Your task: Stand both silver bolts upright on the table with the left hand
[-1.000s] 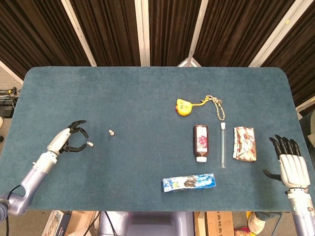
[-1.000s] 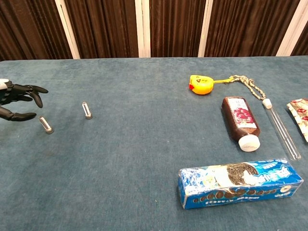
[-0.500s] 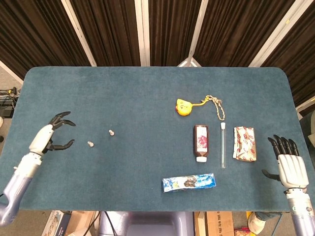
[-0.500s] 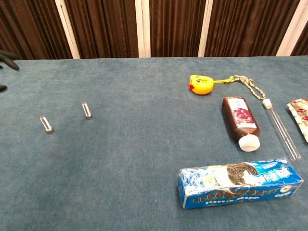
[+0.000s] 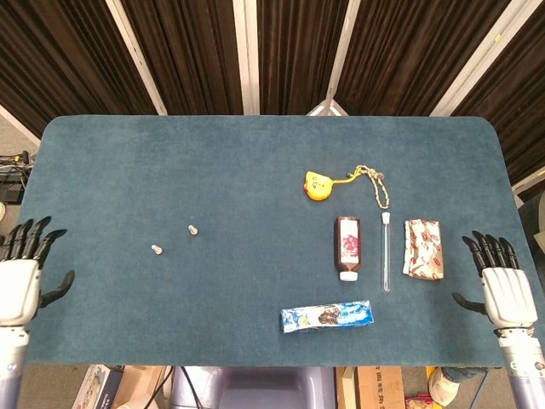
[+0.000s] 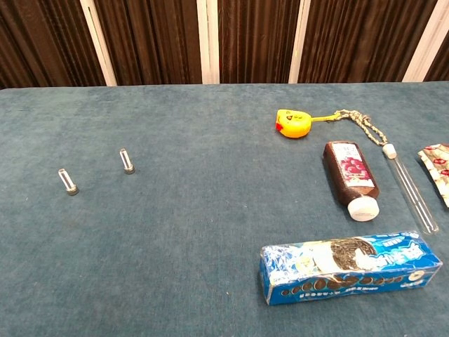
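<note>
While both silver bolts [image 6: 68, 181] [image 6: 127, 161] stood upright near the table's [image 5: 255, 162] left edge, the left hand [image 5: 21, 277] was still moving over that edge, fingers spread and empty, and the right hand [image 5: 501, 285] likewise opposite; any retreat would best stay clear of the bolts.

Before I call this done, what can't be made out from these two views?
- Left hand and right hand: in the head view only; the chest view shows neither.
- Two silver bolts: tiny in the head view, so whether they stand is clearer from the chest view.
- Patterned packet: cut by the chest view's right edge.
</note>
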`<state>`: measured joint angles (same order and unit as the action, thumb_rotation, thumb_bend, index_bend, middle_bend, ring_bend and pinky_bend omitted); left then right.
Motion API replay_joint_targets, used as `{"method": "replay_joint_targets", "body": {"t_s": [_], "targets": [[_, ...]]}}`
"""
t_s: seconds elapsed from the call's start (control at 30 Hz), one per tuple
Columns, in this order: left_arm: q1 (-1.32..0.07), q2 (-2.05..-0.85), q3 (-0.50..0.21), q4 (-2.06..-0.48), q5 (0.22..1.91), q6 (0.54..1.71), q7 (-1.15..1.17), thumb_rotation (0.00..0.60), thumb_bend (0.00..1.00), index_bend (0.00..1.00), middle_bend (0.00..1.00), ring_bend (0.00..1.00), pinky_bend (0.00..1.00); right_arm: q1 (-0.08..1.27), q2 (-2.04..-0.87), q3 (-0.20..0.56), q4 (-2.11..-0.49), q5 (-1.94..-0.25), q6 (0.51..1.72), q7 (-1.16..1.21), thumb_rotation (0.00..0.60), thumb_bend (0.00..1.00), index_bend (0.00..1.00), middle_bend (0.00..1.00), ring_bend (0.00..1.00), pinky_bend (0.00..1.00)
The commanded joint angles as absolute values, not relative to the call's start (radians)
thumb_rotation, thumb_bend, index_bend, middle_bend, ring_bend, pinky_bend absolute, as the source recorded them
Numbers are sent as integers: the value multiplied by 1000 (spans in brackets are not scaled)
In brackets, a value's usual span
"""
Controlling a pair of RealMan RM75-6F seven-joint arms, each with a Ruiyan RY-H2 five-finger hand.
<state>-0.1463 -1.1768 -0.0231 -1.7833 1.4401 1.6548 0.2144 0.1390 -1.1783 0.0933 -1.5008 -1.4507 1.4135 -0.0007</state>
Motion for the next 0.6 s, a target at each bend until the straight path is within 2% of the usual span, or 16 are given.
{"method": "replay_joint_targets", "body": {"t_s": [0.03, 0.6], "targets": [[-68, -1135, 6, -1793, 1452, 1698, 163, 600, 429, 211, 64, 0, 0, 135, -1175, 92, -1496, -1464, 1427, 11, 600, 114, 130, 91, 47, 0], [-69, -1140, -26, -1737, 1462, 1638, 103, 600, 431, 209, 63, 0, 0, 123, -1194, 98, -1492, -1510, 1505, 15, 600, 114, 130, 91, 47, 0]]}}
